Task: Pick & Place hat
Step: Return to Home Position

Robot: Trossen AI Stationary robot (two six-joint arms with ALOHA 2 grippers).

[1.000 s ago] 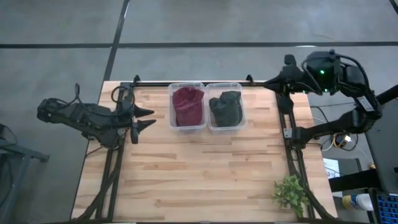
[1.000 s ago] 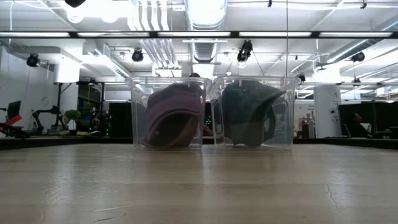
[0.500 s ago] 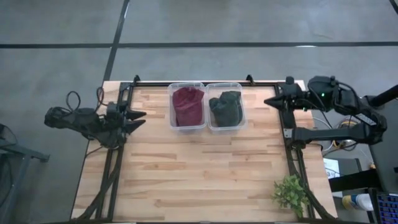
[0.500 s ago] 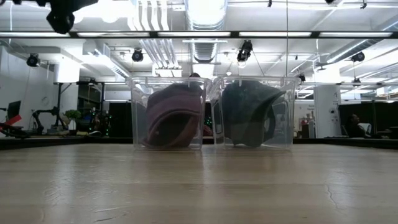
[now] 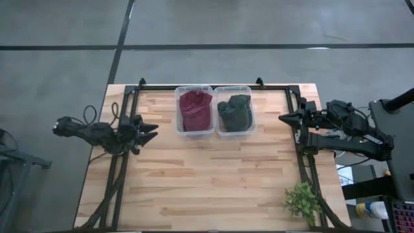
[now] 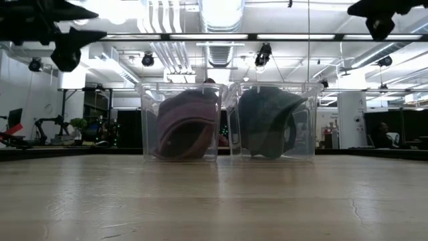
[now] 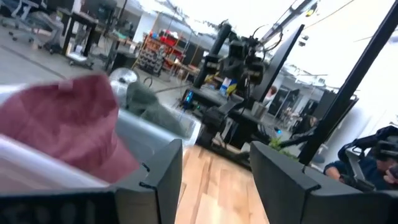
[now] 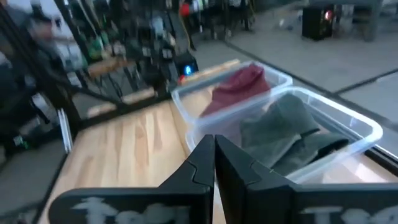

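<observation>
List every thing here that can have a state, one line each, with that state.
red caps, piled inside the left transparent bin
dark caps, piled inside the right transparent bin
left transparent bin, upright, lidless
right transparent bin, upright, lidless
left end effector, open, empty, raised
right end effector, shut, empty, raised
plant, upright

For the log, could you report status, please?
Left gripper open, empty, left edge. Right gripper shut, empty, right edge. Red caps in left bin. Nothing blocking.
</observation>
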